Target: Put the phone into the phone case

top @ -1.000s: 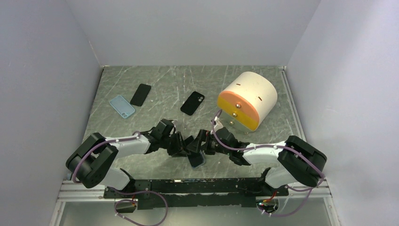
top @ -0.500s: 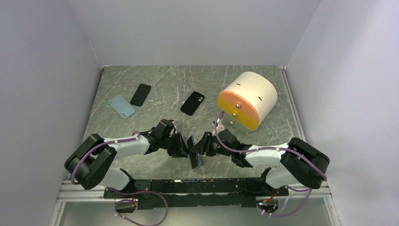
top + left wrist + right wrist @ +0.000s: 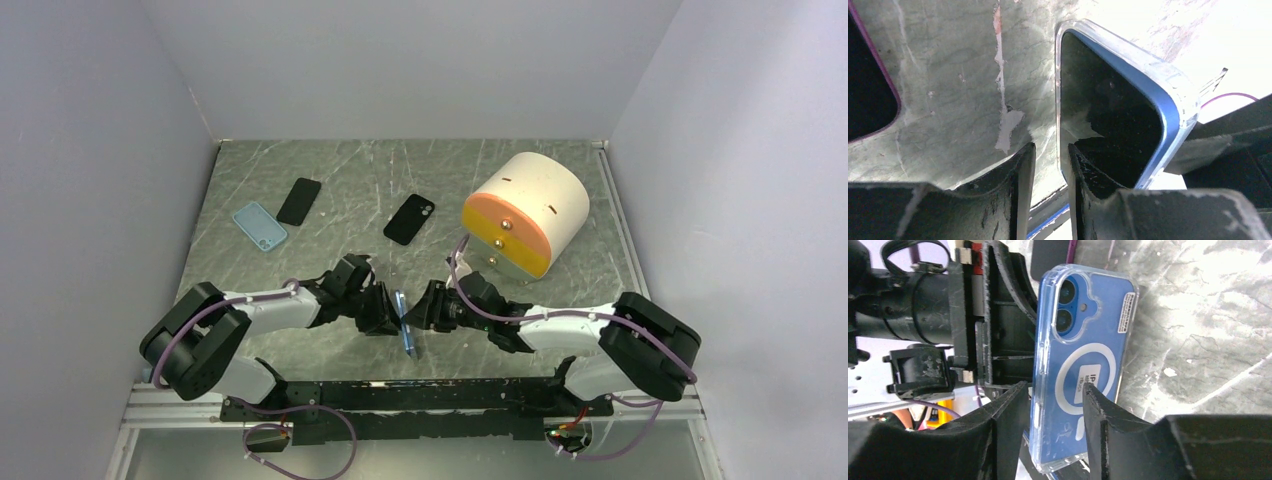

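A blue phone [image 3: 404, 323] inside a clear phone case [image 3: 1083, 340] stands on its edge above the table, between my two grippers. My left gripper [image 3: 386, 313] is shut on one long edge of it. In the left wrist view the case rim [image 3: 1168, 95] and the dark screen [image 3: 1108, 115] run up from between the left gripper [image 3: 1051, 162] fingers. My right gripper [image 3: 426, 312] is part open around the opposite side. In the right wrist view the right gripper [image 3: 1054, 397] is still open around the lower part of the case, with the blue back and camera lenses [image 3: 1066, 305] facing the camera.
A black phone-shaped item [image 3: 409, 218] lies mid-table, another black one [image 3: 298, 201] and a light blue case [image 3: 259, 226] at the far left. A cream cylinder with an orange face [image 3: 525, 212] stands at the right. A dark purple-rimmed item [image 3: 868, 95] lies beside the left gripper.
The right gripper has closed from wide open to about half open around the cased phone. The phone has turned from lying nearly flat to standing on edge between the two grippers. The left grip is unchanged.
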You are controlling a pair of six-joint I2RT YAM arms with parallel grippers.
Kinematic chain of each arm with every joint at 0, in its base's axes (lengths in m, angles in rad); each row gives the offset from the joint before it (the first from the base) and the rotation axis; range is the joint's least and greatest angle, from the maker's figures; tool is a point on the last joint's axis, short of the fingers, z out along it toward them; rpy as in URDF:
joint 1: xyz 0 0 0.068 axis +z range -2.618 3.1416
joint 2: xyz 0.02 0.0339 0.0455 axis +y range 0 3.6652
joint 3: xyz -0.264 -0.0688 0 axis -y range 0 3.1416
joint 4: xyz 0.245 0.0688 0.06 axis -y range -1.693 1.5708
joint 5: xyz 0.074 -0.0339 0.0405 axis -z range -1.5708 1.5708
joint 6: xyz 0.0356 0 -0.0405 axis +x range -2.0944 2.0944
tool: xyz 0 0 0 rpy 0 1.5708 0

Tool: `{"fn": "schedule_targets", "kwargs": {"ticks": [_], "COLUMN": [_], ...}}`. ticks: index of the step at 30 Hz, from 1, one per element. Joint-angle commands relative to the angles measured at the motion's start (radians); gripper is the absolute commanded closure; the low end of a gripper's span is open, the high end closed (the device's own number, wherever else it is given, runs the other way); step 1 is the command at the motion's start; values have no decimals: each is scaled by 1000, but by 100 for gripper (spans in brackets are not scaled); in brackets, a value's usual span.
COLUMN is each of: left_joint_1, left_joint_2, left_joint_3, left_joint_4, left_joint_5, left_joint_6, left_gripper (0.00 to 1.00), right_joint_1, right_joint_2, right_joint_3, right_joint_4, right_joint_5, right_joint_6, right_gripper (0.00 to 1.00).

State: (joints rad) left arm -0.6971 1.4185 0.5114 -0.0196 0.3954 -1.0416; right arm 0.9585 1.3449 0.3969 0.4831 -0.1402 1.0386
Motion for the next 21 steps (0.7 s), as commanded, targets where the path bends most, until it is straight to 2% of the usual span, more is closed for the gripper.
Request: {"fn": "schedule_targets", "kwargs": {"ticks": [1, 10, 15, 21], "left_joint_1": [-7, -7, -9, -17], "left_joint_2": [-2, -7, 16, 28], "left_joint_3": [37, 83, 95, 93], "left_joint_4": [41, 31, 26, 28], "left_joint_5": [4, 6, 2, -1], "left_joint_6": [1, 20, 24, 21], "left_gripper": [65, 64, 65, 65], "right_joint_1": [3, 5, 4, 5], "right_joint_2": [13, -35, -47, -53], "right_joint_3": [36, 35, 40, 34], "right_joint_4": [-29, -64, -102, -132], "right_joint_5": [-11, 4, 21, 40], "right_joint_6": [-24, -42, -56, -53], "right_gripper": [48, 42, 62, 78]}}
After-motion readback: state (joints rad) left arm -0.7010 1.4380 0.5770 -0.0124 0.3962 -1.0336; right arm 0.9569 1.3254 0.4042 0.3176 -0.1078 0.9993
